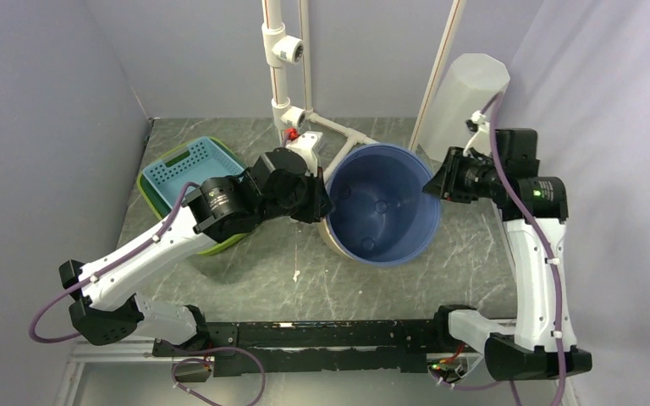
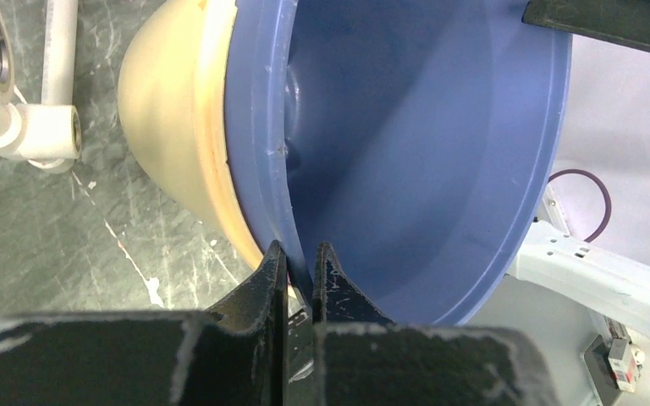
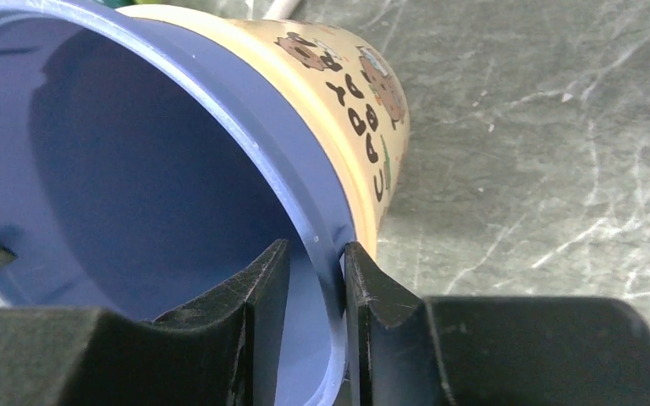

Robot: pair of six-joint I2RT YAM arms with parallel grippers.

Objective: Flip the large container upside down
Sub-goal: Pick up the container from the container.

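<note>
Grey marbled tabletop (image 1: pixel 245 254) enclosed by plain lavender walls forms the work area. At its centre sits the large container (image 1: pixel 385 203), blue inside and cream outside with printed letters and cartoon figures. It is tilted, with its mouth facing up and toward the near edge. Whether its base rests on the surface cannot be determined.

The left gripper (image 2: pixel 298 254) is clamped on the container's left rim, one finger inside the wall and one outside. The right gripper (image 3: pixel 315 254) straddles the opposite rim. Its jaws stand slightly apart, and a sliver of the blue inner wall shows between the inner finger and the rim.

Behind the container, just beside it, stands a white pipe frame (image 1: pixel 283 76). A teal basket (image 1: pixel 188 152) with a green rim lies at the rear left, partly under the left arm. A tall white bin (image 1: pixel 465 97) stands in the rear right corner.
</note>
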